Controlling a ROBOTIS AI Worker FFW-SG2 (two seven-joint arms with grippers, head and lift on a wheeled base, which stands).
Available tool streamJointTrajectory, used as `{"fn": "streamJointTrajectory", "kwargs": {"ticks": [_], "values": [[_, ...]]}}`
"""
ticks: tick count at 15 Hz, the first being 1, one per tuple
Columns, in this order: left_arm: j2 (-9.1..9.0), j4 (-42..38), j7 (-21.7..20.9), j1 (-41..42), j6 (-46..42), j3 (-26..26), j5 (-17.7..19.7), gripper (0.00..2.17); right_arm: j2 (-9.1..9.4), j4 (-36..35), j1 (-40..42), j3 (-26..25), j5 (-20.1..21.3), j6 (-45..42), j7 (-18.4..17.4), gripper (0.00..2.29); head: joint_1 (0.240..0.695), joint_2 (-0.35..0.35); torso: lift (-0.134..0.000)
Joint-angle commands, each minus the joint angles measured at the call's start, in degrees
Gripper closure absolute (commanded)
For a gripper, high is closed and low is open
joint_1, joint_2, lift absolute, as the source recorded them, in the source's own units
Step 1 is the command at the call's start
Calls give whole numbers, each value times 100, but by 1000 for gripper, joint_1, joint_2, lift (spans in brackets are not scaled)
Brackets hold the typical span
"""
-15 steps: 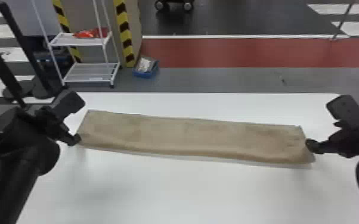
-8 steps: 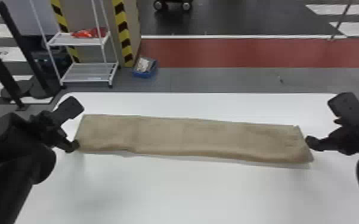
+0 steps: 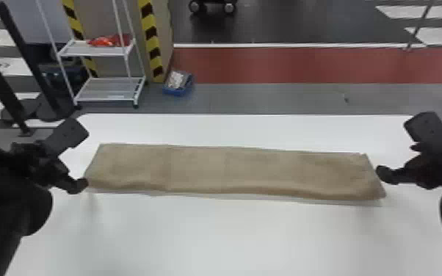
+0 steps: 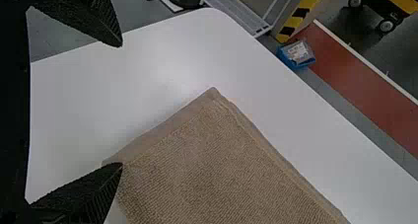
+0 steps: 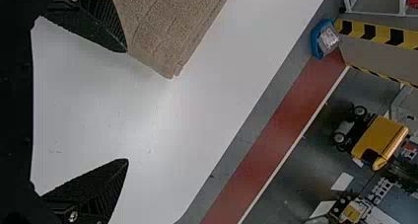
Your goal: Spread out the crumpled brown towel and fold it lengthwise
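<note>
Right now, has the left tool (image 3: 84,159) spread wide at the left end of the brown towel (image 3: 227,169). Lies in a long folded strip from left to right across the white surface (image 3: 231,235), with the right tool (image 3: 394,148) also spread wide at the right end.

A blue bin (image 3: 178,90) sits near white shelving (image 3: 105,96).

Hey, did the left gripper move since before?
Yes. In the head view, the left gripper has moved left and a little toward the robot, judged against the white table's far left corner.
</note>
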Motion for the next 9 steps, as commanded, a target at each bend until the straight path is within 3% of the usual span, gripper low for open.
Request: {"fn": "streamJointTrajectory", "kwargs": {"ticks": [1,3,9], "values": [[17,-216,-77,121,8,111,-49,-2,-22,5,0,-50,-100,17,0,97,695,27,-123],[43,-224,-95,60,60,261,-49,-2,-22,-4,-53,-164,-364,228,132,97,695,27,-123],[43,-383,-200,157,95,559,91,-2,-30,-39,-79,-164,-381,386,158,97,695,45,-123]]}}
